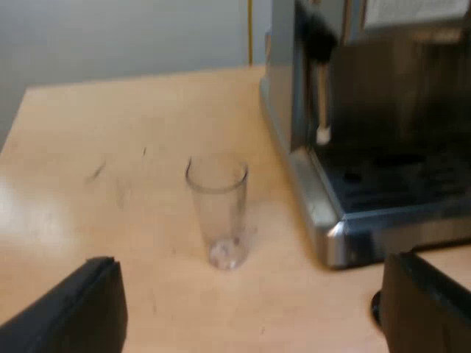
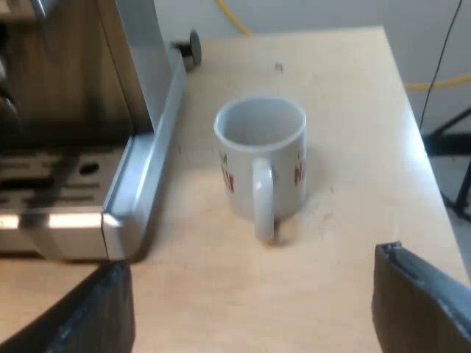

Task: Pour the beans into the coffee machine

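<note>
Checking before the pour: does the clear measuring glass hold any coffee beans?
No, the clear measuring glass stands upright with nothing inside it.

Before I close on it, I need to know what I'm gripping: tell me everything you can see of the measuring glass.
The measuring glass is a tall, clear tumbler, tapering to a thick base, glass or plastic by its look. It stands upright on the pale wooden table, beside the espresso machine but apart from its metal base. It looks empty. Only the table touches it; the left gripper hangs open short of it.
</note>
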{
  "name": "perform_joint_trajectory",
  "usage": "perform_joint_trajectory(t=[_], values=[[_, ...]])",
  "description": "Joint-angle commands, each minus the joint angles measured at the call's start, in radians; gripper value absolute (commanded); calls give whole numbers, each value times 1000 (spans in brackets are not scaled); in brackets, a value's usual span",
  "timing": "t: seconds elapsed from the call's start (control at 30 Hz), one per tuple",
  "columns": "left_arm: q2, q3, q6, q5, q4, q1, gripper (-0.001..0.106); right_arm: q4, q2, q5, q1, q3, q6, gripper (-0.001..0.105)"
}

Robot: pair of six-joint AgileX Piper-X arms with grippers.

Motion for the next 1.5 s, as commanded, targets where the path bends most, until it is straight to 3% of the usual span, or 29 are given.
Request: perform_joint_trajectory(t=[0.03,0.5,1.5], values=[[-38,14,-6,-11,-7,0,72,-14,-47,-7,-5,9,-12,68],[-38,29,-6,-11,46,0,72,85,-47,-7,-5,91,4,68],[-38,29,-11,-11,46,0,72,90,-44,-2,-5,91,58,68]])
